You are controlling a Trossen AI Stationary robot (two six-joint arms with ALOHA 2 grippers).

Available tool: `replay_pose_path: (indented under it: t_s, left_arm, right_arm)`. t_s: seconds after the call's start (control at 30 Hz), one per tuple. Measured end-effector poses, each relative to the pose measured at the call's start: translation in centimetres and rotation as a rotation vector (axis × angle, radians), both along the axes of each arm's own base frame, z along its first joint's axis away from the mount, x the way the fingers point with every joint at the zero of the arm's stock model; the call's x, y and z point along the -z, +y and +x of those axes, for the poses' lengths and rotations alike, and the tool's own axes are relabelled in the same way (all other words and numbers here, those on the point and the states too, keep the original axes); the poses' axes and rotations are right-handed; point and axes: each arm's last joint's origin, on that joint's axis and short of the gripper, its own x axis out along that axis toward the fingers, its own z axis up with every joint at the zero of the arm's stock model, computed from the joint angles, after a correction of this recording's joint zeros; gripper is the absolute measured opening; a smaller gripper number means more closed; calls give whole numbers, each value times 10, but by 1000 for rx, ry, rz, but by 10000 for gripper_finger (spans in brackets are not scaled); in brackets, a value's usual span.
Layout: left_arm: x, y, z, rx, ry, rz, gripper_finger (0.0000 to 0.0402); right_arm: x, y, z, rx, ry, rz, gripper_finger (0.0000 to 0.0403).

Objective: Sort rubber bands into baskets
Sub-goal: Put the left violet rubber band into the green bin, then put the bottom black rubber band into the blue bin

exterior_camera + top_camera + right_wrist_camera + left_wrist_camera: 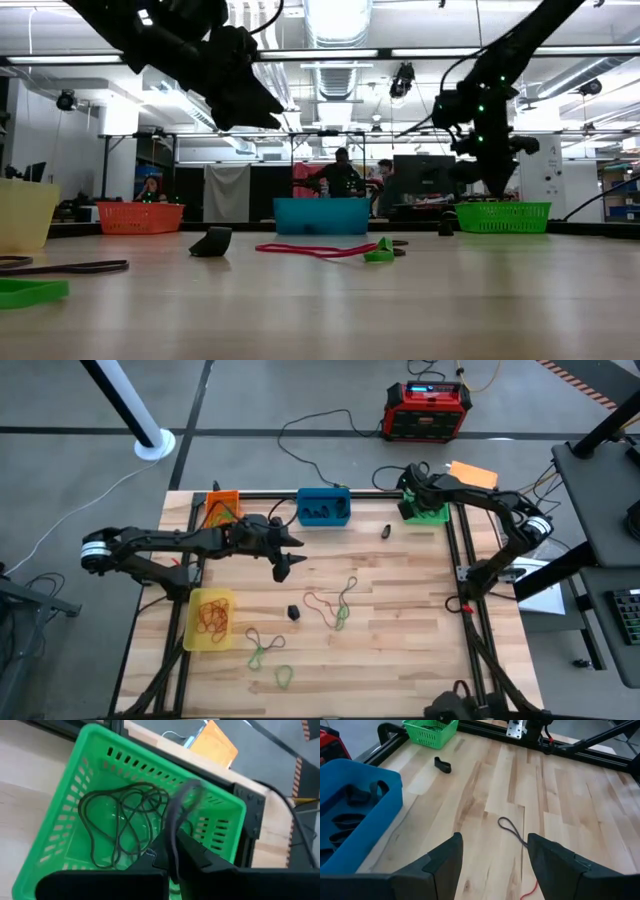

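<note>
Dangling thin floppy band over latticed green basket

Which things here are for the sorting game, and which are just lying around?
For the job:
- rubber bands loose on the table
- orange basket
- blue basket
- green basket
- yellow basket
- left claw, open
- right claw, shut over the green basket

Just lying about:
- red-and-black power box
- cables
- white post

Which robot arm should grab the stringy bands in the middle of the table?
Probably the left. Its open left gripper hovers near the thin red-brown and green rubber bands, while the shut right gripper is over the green plastic basket.
</note>
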Motion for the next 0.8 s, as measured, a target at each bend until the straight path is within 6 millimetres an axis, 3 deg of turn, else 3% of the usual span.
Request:
replay_pose_path:
  t_s: [0.17, 0.33, 0.57, 0.8]
  left_arm:
    - [0, 1, 2, -1, -16, 4, 206]
    - [1, 1, 5, -4, -31, 1, 206]
    - [8, 2, 7, -14, 0, -27, 206]
    - [18, 0, 4, -11, 97, -55, 206]
  right_arm:
    - [7, 2, -1, 10, -16, -11, 23]
    - [7, 0, 0, 20, -29, -26, 69]
    - [3, -2, 2, 18, -41, -40, 137]
    - [-9, 3, 13, -68, -132, -32, 171]
